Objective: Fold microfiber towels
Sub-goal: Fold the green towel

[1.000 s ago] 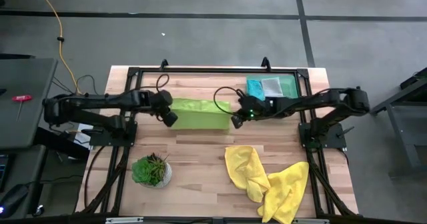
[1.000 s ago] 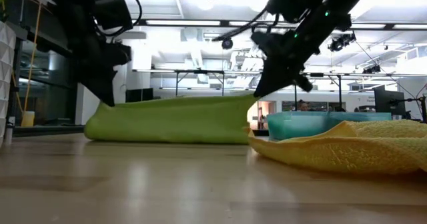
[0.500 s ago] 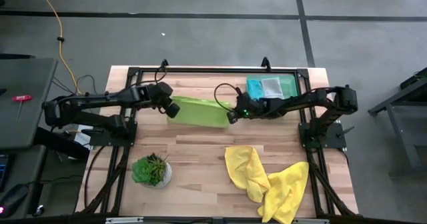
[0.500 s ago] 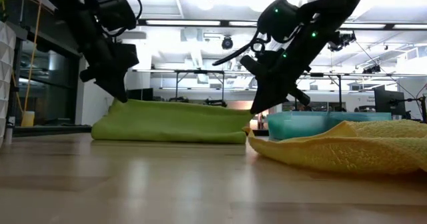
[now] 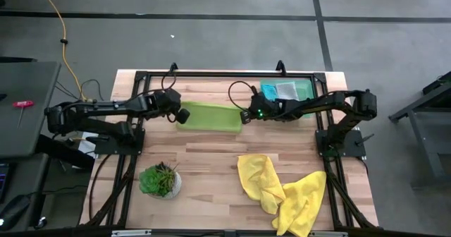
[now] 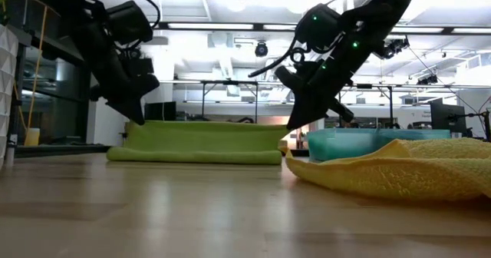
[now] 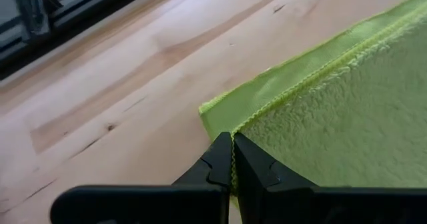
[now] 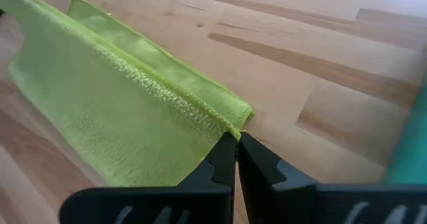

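A lime green towel (image 5: 208,117) lies folded over on the table's far middle, its near fold (image 6: 196,156) on the wood. My left gripper (image 5: 182,116) is shut on its left far corner and my right gripper (image 5: 246,116) on its right far corner. Both slant down toward the far side. In the wrist views the lower layer (image 7: 280,84) (image 8: 127,41) shows just beyond the held edge. Two yellow towels (image 5: 282,187) lie crumpled at the near right. Folded teal and grey towels sit on the green tray (image 5: 304,90). My left gripper pinches the upper layer's hemmed edge at its left corner (image 7: 235,132) between its two fingers, slanting down from the near side. The held edge stands a little above the lower layer; the cloth slopes down to the near fold on the table. My right gripper pinches the same hemmed edge at its right corner (image 8: 233,127) between its two fingers, slanting down from the near side. The edge runs fairly straight toward the other gripper, raised a little over the lower layer.
A potted plant (image 5: 161,180) stands at the near left. The green tray lies at the far right, close behind my right gripper. The black frame rail (image 5: 225,73) runs along the far edge. Bare wood lies between the green towel and the yellow ones.
Both grippers have gone toward the table's far edge, the right one also down, still shut on the green towel's corners. The held edge has been carried over the lower layer and has sunk, so the towel lies lower and narrower, folded over, with its near fold staying on the table.
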